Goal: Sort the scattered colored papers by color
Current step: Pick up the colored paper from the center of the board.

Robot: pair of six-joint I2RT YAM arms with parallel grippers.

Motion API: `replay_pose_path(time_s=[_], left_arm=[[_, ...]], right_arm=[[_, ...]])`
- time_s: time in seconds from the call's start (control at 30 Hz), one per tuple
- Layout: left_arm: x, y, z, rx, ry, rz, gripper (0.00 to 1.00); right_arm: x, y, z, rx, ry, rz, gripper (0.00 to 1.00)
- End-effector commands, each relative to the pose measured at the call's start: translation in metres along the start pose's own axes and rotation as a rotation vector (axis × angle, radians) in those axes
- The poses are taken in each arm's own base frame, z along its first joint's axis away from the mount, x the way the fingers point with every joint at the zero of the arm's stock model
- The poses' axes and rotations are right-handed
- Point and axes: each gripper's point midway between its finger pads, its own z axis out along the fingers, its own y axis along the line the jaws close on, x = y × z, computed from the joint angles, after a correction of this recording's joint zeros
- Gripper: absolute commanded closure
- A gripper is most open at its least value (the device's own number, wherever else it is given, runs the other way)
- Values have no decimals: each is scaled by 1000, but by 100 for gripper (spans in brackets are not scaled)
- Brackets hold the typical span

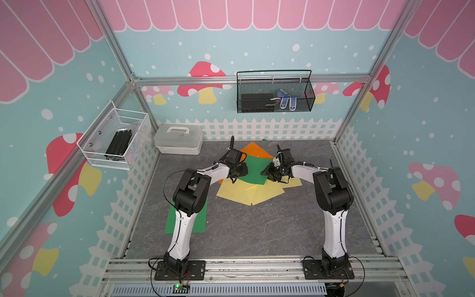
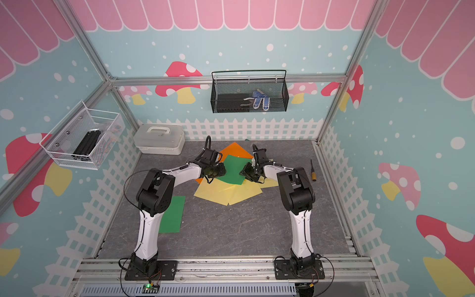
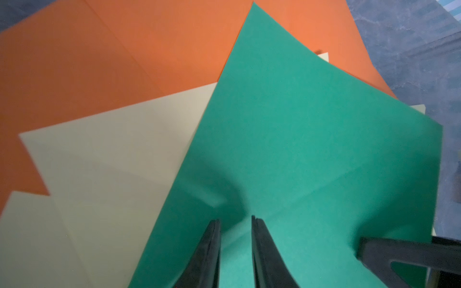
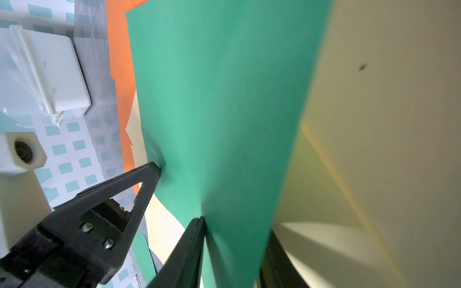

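Note:
In both top views a dark green paper [image 1: 253,169] [image 2: 232,169] lies on top of a pile, over an orange paper [image 1: 254,150] at the back and pale yellow papers [image 1: 246,192] in front. My left gripper [image 1: 243,171] [image 3: 235,222] is at the sheet's left edge, fingers a little apart and tips down on the green paper [image 3: 299,137]. My right gripper [image 1: 266,172] [image 4: 235,227] is at its right edge, jaws apart, with the curled-up green edge [image 4: 224,124] running between them. Another green paper [image 2: 171,216] lies flat at the front left, under the left arm.
A white plastic case [image 1: 178,138] stands at the back left of the floor. A screwdriver [image 2: 313,171] lies near the right fence. A white wire basket [image 1: 115,138] hangs on the left wall and a black one [image 1: 275,92] on the back wall.

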Motion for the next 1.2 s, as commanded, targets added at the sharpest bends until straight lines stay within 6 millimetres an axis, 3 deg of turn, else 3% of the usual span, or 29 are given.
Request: replay_pose_path(time_s=[0.0,0.77,1.17], left_arm=[[60,38,22,-112,181,-43,74],[60,38,24,-111,182,-42,74],[59,38,23,-109,181,-41,74]], right_arm=[[-2,-3,-8,62,-16,-23,64],[-11,32,-20,22,-45,-110,64],[-10,27,-26,70,-55,-111,64]])
